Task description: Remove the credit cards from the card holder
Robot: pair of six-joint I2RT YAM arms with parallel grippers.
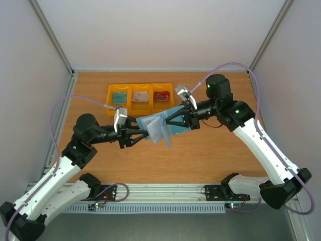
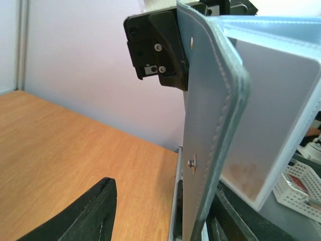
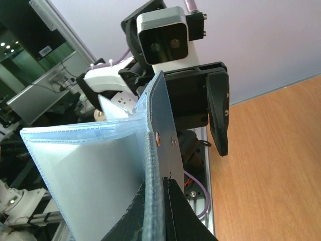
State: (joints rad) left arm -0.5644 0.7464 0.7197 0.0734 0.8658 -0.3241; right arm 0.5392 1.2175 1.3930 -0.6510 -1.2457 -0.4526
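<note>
The teal-blue card holder (image 1: pixel 159 128) hangs open in the air between both arms, its clear sleeves fanned out. My right gripper (image 1: pixel 169 120) is shut on one cover, its fingers pinching the stitched edge (image 3: pixel 161 165) in the right wrist view (image 3: pixel 166 193). My left gripper (image 1: pixel 144 134) is open, with the other cover (image 2: pixel 210 125) standing between its fingers, close to the right one; the left finger (image 2: pixel 90 216) is well apart. A whitish insert (image 2: pixel 273 120) fills one sleeve. A teal card (image 1: pixel 119 97), a whitish card (image 1: pixel 141 96) and a red card (image 1: pixel 161 95) lie in the yellow bins.
Three yellow bins (image 1: pixel 140 104) stand in a row at the back of the wooden table (image 1: pixel 210 155). White walls close in the left, right and back. The arm bases and a metal rail (image 1: pixel 165 193) run along the near edge.
</note>
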